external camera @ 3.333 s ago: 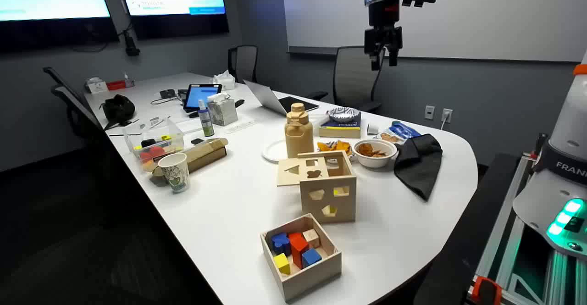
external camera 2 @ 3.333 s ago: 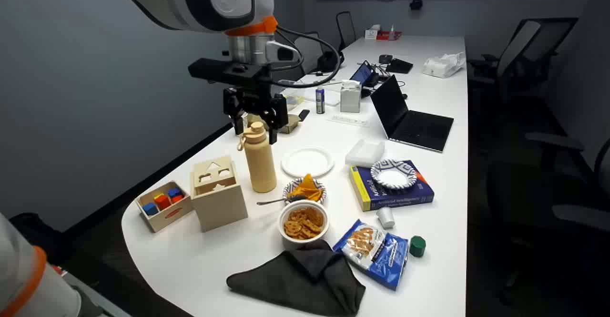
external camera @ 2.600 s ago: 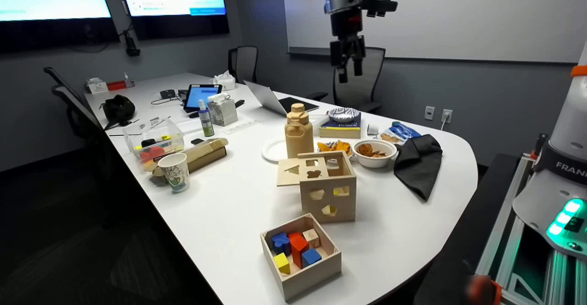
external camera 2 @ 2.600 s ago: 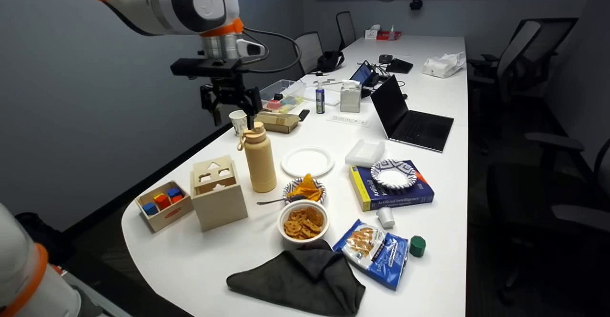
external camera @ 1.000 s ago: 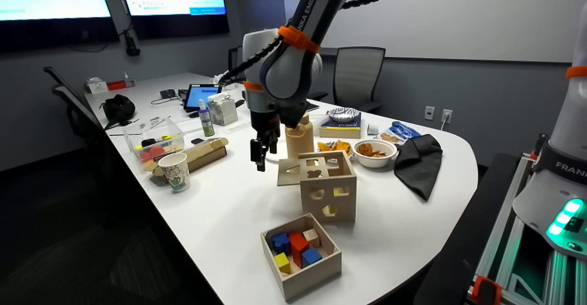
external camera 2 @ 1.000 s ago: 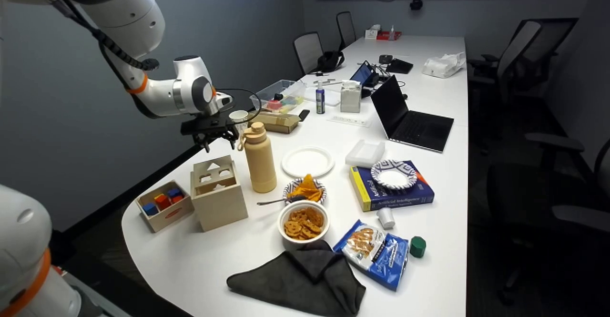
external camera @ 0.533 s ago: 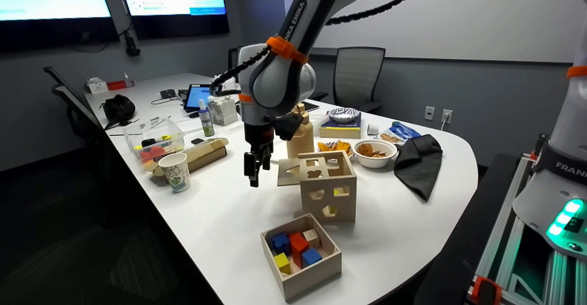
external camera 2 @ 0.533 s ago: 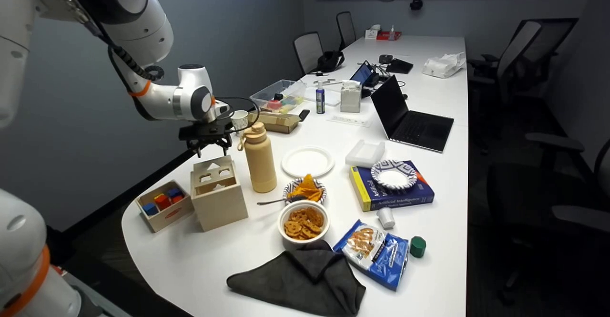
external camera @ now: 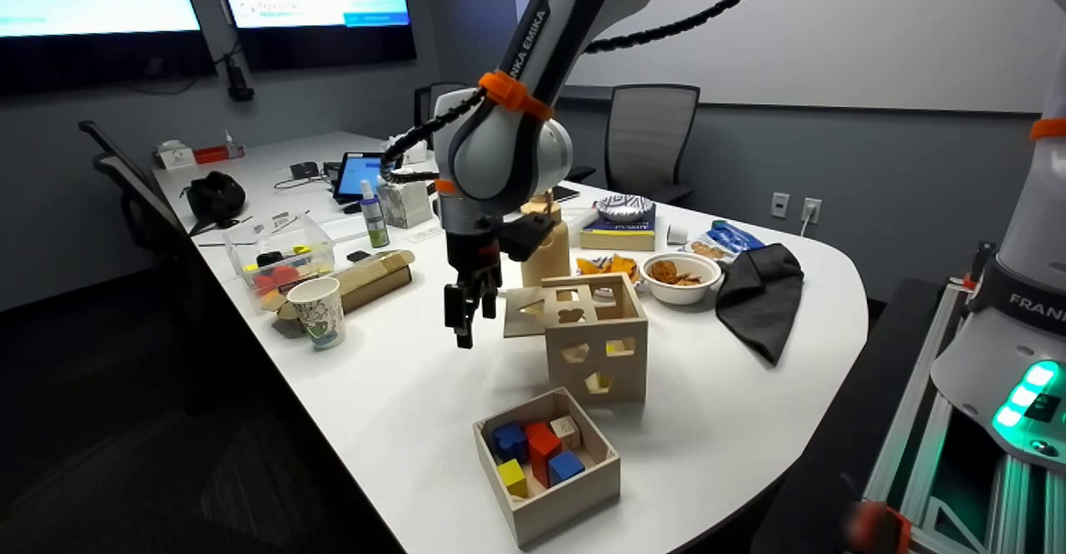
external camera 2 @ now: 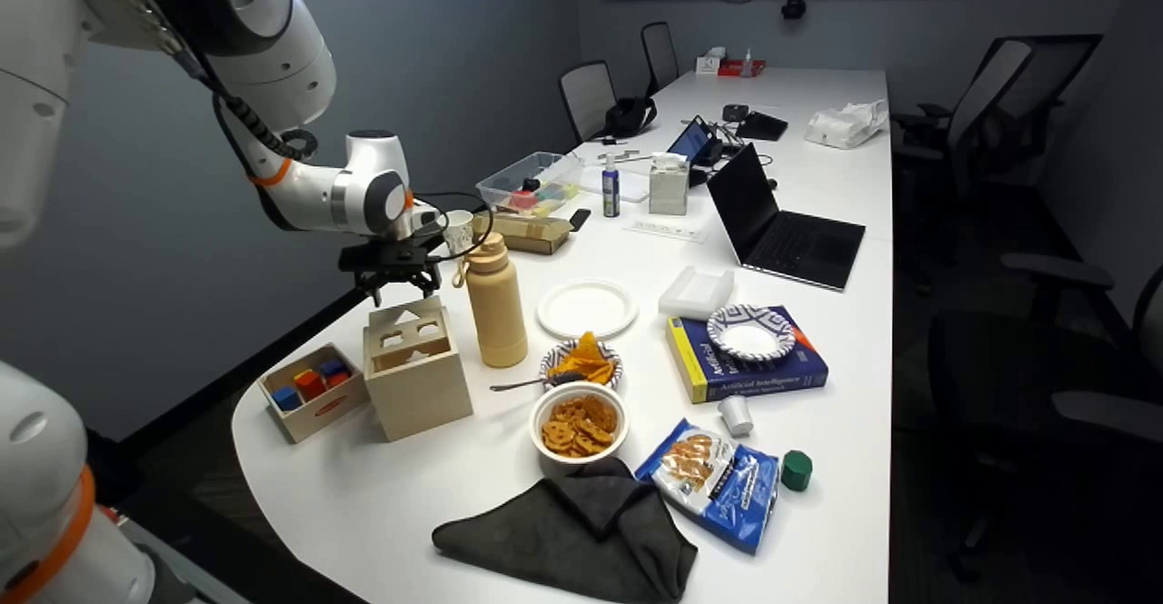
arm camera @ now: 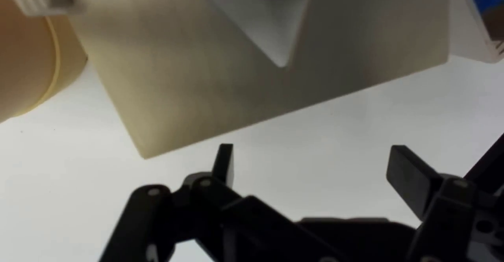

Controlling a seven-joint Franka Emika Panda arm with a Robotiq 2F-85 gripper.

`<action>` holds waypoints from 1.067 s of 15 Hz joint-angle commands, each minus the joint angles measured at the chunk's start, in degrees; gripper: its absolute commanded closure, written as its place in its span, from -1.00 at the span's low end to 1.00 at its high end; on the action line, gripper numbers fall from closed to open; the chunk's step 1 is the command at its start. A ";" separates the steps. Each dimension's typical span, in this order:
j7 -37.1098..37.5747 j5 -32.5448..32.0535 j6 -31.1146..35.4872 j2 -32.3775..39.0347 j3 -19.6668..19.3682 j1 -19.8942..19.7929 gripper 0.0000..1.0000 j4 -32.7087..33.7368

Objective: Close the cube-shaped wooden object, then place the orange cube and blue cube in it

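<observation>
White surface (external camera: 708, 433) under grey walls (external camera: 916, 162), screens (external camera: 316, 14) at the back. Hand (arm camera: 313, 163) is spread, pinching nothing; wrist view shows surface between the fingers (arm camera: 411, 179). I'm just off the free edge of the lid (arm camera: 220, 82), apart from it as far as I can judge; height relative to it I can't tell. Makes sense: lid sits only part-way across the cube-shaped wooden box (external camera 2: 420, 397), triangle-hole end overhanging on the side away from my base (external camera: 999, 362), so closing it likely means pushing that edge toward the base. Fingers spread would give two contact points and less chance of the lid cocking, or let me nip the edge instead. Nothing I can see braces the box, so it may skid. Bottle (external camera 2: 497, 318) stands near the lid's corner; side clearance needs watching. Just beside the box, shallow tray (external camera: 575, 504): blue cube (external camera: 566, 466) in it, plus what I take for the orange cube (external camera: 543, 454), though it reads red-orange. Neither should be needed until the lid is home, so parking them there fits the order. Further out, snack bowl (external camera: 681, 294) and dark cloth (external camera: 759, 300) on the surface; likely no part in this.
</observation>
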 commanded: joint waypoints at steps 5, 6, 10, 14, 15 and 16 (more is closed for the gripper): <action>5.57 1.28 -3.78 -1.88 -1.90 2.05 -1.00 -1.96; 6.32 1.17 -3.72 -2.12 -2.21 2.36 -1.00 -2.18; 10.00 0.67 -3.20 -3.56 -3.79 4.10 -1.00 -3.98; 13.50 -0.44 -2.12 -5.72 -5.76 6.41 -1.00 -6.42; 14.40 -0.87 -2.07 -6.29 -6.36 7.12 -1.00 -6.82; 14.99 -1.06 -2.42 -6.88 -6.72 7.58 -1.00 -7.26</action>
